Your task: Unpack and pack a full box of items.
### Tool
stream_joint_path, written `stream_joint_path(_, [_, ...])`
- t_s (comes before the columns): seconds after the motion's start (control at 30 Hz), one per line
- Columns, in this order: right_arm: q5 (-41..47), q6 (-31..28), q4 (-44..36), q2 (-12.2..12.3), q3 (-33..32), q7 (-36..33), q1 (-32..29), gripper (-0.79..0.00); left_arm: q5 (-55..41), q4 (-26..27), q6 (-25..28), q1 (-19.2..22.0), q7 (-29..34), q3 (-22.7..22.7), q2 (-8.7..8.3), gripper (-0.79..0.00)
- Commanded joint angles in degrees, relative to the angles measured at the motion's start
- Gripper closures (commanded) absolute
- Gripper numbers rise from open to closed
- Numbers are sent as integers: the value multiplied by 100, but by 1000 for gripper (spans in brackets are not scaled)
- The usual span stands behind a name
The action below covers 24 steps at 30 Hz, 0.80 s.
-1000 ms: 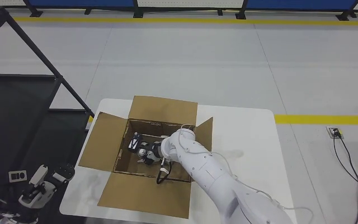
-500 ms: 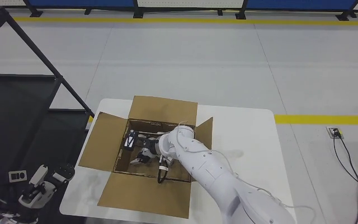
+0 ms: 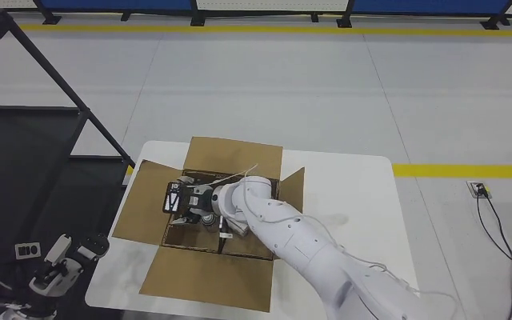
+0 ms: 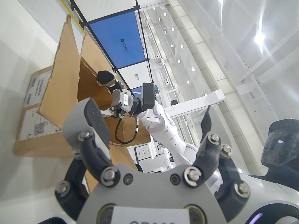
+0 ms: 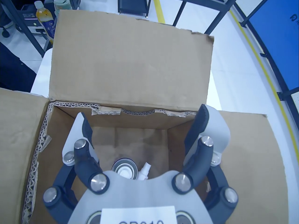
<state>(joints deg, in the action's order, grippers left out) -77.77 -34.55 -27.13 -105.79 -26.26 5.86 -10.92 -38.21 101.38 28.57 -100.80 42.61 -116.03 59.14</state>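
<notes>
Beside the bench (image 3: pixel 352 192) you see the left gripper (image 4: pixel 149 115) parked clear, fingers spread and empty; farther out, the right gripper (image 5: pixel 143 115), fingers likewise released, hangs over the open box (image 5: pixel 130 71), rising away from the can (image 5: pixel 123 167) and spray bottle (image 5: pixel 144 170) on its floor.

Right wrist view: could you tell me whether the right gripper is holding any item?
No, the right gripper is open and empty over the open cardboard box.

White bench (image 3: pixel 352 200) carried one open cardboard box (image 3: pixel 236 154), flaps splayed outward, set toward the bench's left half.
</notes>
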Motion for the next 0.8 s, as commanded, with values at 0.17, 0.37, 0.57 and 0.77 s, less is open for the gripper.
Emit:
stream_joint_path(0.17, [-469, 350, -1349, 440, -332, -456, -412, -785, 287, -21, -9, 43, -69, 62, 22, -785])
stream_joint_path(0.37, [-864, 594, -3163, 1015, -1112, -1271, -1284, -785, 488, -120, 19, 115, -217, 10, 35, -785])
stream_joint_path(0.57, [-906, 606, -3386, 1081, -1223, -1365, -1422, -785, 545, -345, 13, 201, -398, -140, 44, -785])
stream_joint_path(0.77, [-906, 606, -3386, 1081, -1223, -1365, -1422, -785, 663, -509, -76, 329, -577, -155, 55, -785])
